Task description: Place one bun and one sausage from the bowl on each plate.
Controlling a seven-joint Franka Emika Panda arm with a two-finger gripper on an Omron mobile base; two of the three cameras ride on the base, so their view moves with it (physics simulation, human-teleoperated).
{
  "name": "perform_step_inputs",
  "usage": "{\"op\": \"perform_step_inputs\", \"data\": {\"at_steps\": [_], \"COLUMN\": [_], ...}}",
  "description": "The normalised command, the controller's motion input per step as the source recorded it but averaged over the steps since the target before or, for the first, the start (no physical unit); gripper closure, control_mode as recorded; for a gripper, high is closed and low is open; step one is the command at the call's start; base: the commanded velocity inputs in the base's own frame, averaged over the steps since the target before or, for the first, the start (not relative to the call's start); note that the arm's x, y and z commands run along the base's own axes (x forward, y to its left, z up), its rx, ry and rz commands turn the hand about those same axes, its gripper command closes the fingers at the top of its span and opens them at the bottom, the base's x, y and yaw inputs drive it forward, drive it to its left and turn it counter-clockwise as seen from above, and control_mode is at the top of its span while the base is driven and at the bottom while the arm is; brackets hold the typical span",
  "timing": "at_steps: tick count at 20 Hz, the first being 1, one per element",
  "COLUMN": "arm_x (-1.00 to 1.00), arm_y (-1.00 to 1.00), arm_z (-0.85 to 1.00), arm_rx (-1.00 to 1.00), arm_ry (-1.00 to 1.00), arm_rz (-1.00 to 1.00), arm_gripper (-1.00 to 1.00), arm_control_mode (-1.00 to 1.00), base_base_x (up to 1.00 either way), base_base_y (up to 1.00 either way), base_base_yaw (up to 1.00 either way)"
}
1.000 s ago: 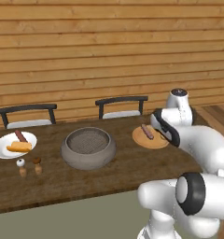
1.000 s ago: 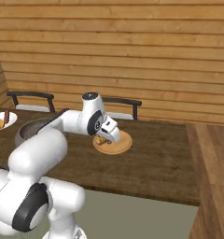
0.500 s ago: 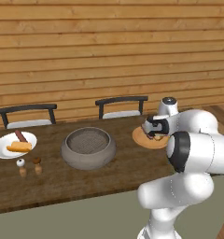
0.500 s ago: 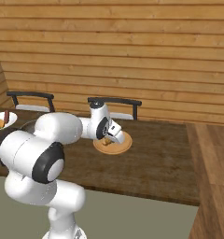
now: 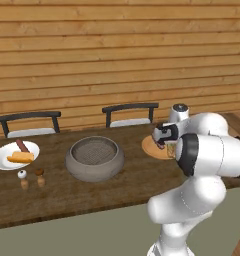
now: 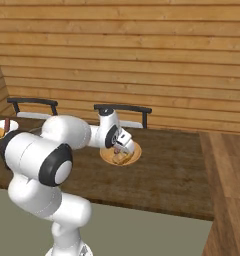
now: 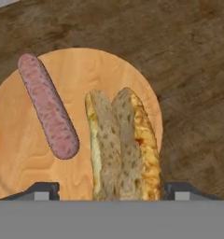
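My gripper (image 7: pixel 112 191) is open just above the tan wooden plate (image 7: pixel 20 154), its fingertips (image 7: pixel 41 190) standing wide on both sides of a bun (image 7: pixel 123 144) that lies on the plate. Beside that bun lies a reddish-brown sausage (image 7: pixel 48 107). The left base view shows the gripper (image 5: pixel 162 140) over the tan plate (image 5: pixel 151 146), right of the grey bowl (image 5: pixel 94 157), whose mesh inside shows no food. At the table's far left, the white plate (image 5: pixel 2 159) carries the other bun (image 5: pixel 19 158) and sausage (image 5: pixel 22 146). From the right base view, the gripper (image 6: pixel 123 149) hangs over the tan plate (image 6: pixel 134 152).
Two small shakers (image 5: pixel 31 177) stand in front of the white plate. Two dark chairs (image 5: pixel 27 122) (image 5: pixel 129 112) are pushed in at the table's far side, before a wooden wall. My own bulky elbow (image 5: pixel 212 152) hides the table's right end.
The arm's elbow has swung up and away from the cameras, while the hand has stayed over the tan plate. The plates, bowl and food on the white plate have not moved.
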Motion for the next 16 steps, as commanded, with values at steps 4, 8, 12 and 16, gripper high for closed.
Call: {"op": "perform_step_inputs", "data": {"at_steps": [4, 8, 12, 16], "arm_x": [-0.06, -0.75, -0.96, -0.73], "arm_y": [-0.03, 0.00, 0.02, 0.05], "arm_z": [0.57, 1.00, 1.00, 1.00], "arm_rx": [0.06, 0.01, 0.00, -0.01], "arm_ry": [-0.21, -0.42, -0.57, -0.54], "arm_rz": [-0.04, -0.02, -0.02, -0.02], "arm_gripper": [-1.00, -1.00, -1.00, -1.00], "arm_control_mode": [-1.00, -1.00, -1.00, -1.00], "base_base_x": [0.00, 0.00, 0.00, 0.00], "base_base_y": [0.00, 0.00, 0.00, 0.00], "base_base_yaw": [0.00, 0.00, 0.00, 0.00]}}
